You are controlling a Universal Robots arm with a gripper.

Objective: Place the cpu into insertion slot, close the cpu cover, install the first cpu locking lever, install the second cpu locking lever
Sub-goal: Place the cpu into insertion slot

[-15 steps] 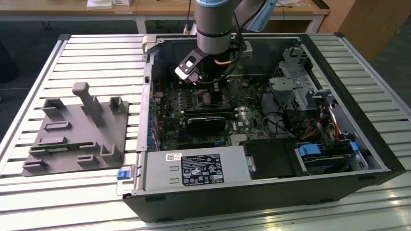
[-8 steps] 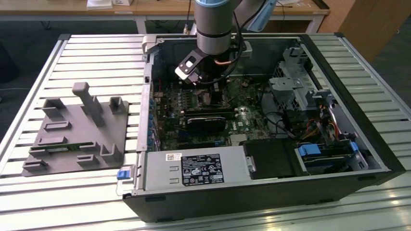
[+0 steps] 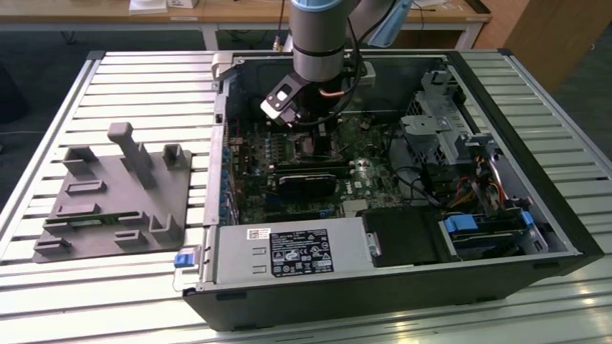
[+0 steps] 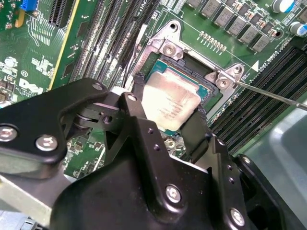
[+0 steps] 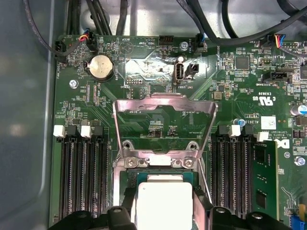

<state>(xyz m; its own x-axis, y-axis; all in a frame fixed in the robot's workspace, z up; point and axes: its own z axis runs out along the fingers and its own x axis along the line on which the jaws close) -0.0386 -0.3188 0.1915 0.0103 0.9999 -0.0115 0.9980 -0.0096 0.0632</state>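
Note:
The cpu (image 4: pixel 173 98) (image 5: pixel 164 196), a small square chip with a silver-grey top, lies at the insertion slot (image 4: pixel 192 64) (image 5: pixel 158 164) on the green motherboard. My gripper (image 4: pixel 165 111) (image 5: pixel 164 210) (image 3: pixel 304 132) straddles it, one black finger (image 4: pixel 136 93) against each of two opposite edges, so it looks shut on the chip. The cpu cover (image 5: pixel 163 103), a silvery frame plate, stands flipped open beyond the socket. A thin metal locking lever (image 4: pixel 268 93) sticks out unlatched beside the socket.
The motherboard sits inside an open computer case (image 3: pixel 535 215) on a slatted table. Black memory slots (image 5: pixel 81 177) flank the socket. A black graphics card (image 3: pixel 311 183), a power supply (image 3: pixel 292 251) and a drive cage (image 3: pixel 483 233) crowd the case. A grey fixture (image 3: pixel 120 190) stands at the exterior view's left.

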